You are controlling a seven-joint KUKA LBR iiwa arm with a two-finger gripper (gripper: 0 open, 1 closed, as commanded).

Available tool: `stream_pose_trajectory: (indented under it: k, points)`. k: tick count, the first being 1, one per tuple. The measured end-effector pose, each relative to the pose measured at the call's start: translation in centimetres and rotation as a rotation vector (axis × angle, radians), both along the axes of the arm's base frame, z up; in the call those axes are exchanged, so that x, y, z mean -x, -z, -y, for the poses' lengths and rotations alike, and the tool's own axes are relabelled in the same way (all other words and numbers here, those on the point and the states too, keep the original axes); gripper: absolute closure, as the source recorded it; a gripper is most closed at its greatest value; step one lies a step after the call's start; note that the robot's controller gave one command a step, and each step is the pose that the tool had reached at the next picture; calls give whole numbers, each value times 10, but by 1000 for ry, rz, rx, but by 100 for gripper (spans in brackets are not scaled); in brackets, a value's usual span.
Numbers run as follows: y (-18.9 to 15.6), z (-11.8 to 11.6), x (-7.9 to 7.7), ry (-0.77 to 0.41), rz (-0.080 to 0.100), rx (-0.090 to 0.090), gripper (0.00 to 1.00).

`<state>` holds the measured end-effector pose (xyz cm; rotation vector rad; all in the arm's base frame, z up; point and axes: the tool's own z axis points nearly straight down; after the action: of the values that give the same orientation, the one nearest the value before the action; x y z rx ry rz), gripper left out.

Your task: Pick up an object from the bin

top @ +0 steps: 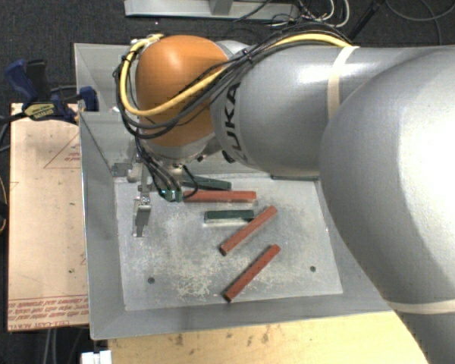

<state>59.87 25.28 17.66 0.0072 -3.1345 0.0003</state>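
Several sticks were seen in the bin [105, 268]. The nearest, a red-brown stick [221, 196], was laid along the three-to-nine line, at three o'clock from the gripper [156, 203], whose fingers were spread apart, nothing held.

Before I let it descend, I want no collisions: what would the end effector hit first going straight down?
Most likely bare floor of the grey metal bin, left of the flat reddish-brown stick; nothing seems to lie under the end effector, though its height is unclear.
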Motion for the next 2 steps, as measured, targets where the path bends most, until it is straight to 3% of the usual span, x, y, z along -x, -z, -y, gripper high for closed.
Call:
stream_pose_trajectory:
  k: [1,2]
  points:
    - [-5,2,-2,5,7,-2,100]
    - [-5,2,-2,6,7,-2,0]
